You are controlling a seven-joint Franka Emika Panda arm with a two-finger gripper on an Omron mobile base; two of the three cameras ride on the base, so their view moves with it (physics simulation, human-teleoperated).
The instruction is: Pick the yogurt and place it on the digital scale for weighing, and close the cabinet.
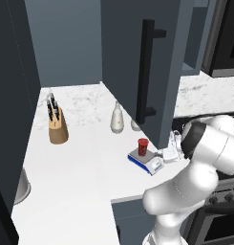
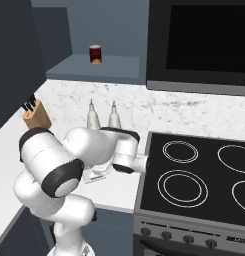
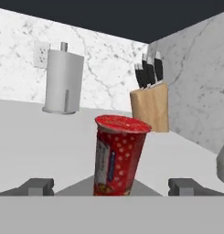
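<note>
Yogurt: the yogurt (image 1: 143, 146) is seen standing upright on the grey plate of the digital scale (image 1: 146, 161), near the counter's front edge.
Gripper: the gripper (image 3: 111, 186) is levelled at the cup; its fingertips (image 3: 38, 186) are spread wide, one on each side of the cup, apart from it, nothing being pinched.
Cabinet: the cabinet (image 1: 137, 62) door is swung open over the counter, its black bar handle (image 1: 148, 72) facing the left base camera.
Counter: a white bottle (image 1: 117, 118) is set behind the scale; a knife block (image 1: 57, 125) stands further left, a paper towel roll (image 3: 63, 81) by the wall.
Shelf: a can (image 2: 95, 54) is seen.
</note>
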